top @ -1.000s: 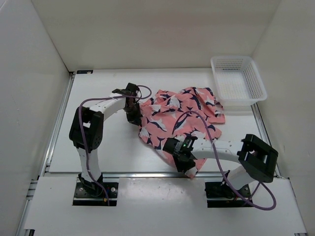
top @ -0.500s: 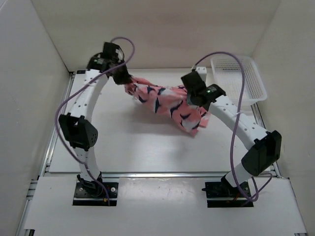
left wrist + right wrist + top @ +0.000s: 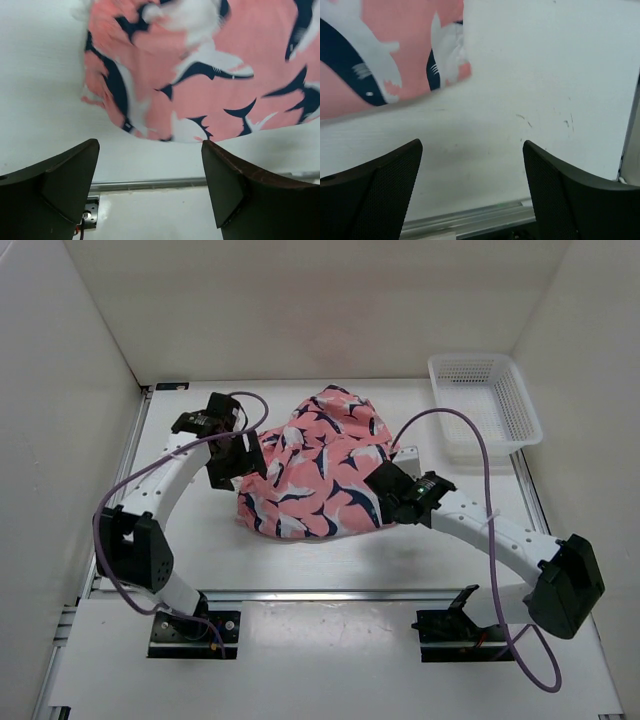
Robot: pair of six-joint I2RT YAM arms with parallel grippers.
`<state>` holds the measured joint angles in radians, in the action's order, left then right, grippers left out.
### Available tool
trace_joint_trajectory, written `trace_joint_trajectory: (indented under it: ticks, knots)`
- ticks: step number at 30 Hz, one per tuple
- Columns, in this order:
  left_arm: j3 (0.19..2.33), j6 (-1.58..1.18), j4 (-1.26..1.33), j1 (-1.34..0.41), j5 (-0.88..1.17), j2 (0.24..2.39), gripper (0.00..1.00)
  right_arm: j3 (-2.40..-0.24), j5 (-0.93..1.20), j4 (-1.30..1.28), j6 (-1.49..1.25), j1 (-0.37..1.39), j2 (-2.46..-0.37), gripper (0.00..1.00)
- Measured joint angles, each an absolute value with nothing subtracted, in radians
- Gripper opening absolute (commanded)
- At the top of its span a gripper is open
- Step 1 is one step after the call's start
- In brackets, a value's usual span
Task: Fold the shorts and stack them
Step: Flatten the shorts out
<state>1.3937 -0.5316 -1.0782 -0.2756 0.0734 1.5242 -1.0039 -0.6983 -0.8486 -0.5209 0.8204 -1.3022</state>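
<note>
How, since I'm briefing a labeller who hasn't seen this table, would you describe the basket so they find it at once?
Start from the white table, walled in on three sides, and look to its far right corner. There sits the basket, close to the right wall. It is the only rigid, white, lattice-walled container, unlike the soft coral-pink shorts heaped mid-table.

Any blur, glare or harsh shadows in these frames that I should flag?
Top external: evenly lit and sharp, no glare, only a soft shadow under the shorts. Left wrist: the fabric is smeared, especially its left edge. Right wrist: the hem is blurred, while the table scuffs look crisp.
</note>
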Motion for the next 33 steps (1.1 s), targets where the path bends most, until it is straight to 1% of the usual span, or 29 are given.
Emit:
trace_joint_trajectory:
  ticks: [2, 3, 4, 6, 9, 13, 16, 17, 19, 21, 23, 27, 29, 30, 31, 33]
  knots:
    - [1.391, -0.536, -1.070, -0.263, 0.057, 1.567, 0.85, -1.007, -0.694, -0.871, -0.567, 0.809, -1.290, 0.81]
    - [1.386, -0.540, -1.062, -0.257, 0.047, 1.571, 0.83, -1.014, -0.684, -0.880, -0.588, 0.800, -1.281, 0.76]
    - [1.380, -0.545, -1.061, -0.252, 0.035, 1.568, 0.77, -1.021, -0.674, -0.889, -0.602, 0.786, -1.269, 0.72]
    - [1.348, -0.566, -1.048, -0.238, 0.009, 1.534, 0.73, -1.026, -0.622, -0.894, -0.635, 0.735, -1.228, 0.66]
    - [1.238, -0.606, -1.033, -0.209, -0.015, 1.439, 0.73, -1.000, -0.505, -0.882, -0.691, 0.656, -1.134, 0.66]
    - [1.030, -0.680, -1.005, -0.178, -0.015, 1.302, 0.72, -0.830, -0.274, -0.801, -0.799, 0.590, -0.968, 0.66]
    - [0.893, -0.722, -0.962, -0.179, 0.039, 1.270, 0.85, -0.632, -0.107, -0.701, -0.903, 0.522, -0.868, 0.67]
    - [0.862, -0.731, -0.942, -0.179, 0.056, 1.275, 0.88, -0.581, -0.065, -0.677, -0.933, 0.495, -0.846, 0.67]
    - [0.825, -0.749, -0.904, -0.179, 0.087, 1.311, 0.92, -0.496, 0.012, -0.626, -0.987, 0.437, -0.810, 0.67]
    - [0.818, -0.759, -0.864, -0.177, 0.100, 1.350, 0.94, -0.457, 0.068, -0.588, -1.023, 0.385, -0.800, 0.68]
    - [0.818, -0.761, -0.823, -0.171, 0.109, 1.377, 0.94, -0.443, 0.110, -0.542, -1.045, 0.344, -0.808, 0.68]
    - [0.843, -0.760, -0.766, -0.157, 0.113, 1.457, 0.86, -0.442, 0.163, -0.466, -1.067, 0.300, -0.840, 0.68]
    - [0.870, -0.760, -0.742, -0.152, 0.113, 1.530, 0.81, -0.441, 0.179, -0.443, -1.069, 0.287, -0.849, 0.68]
    - [0.881, -0.758, -0.730, -0.152, 0.114, 1.569, 0.77, -0.440, 0.187, -0.435, -1.069, 0.278, -0.851, 0.68]
    - [0.891, -0.757, -0.719, -0.152, 0.114, 1.602, 0.72, -0.436, 0.191, -0.424, -1.070, 0.270, -0.852, 0.68]
    - [0.924, -0.764, -0.731, -0.147, 0.123, 1.638, 0.48, -0.425, 0.195, -0.411, -1.071, 0.253, -0.854, 0.68]
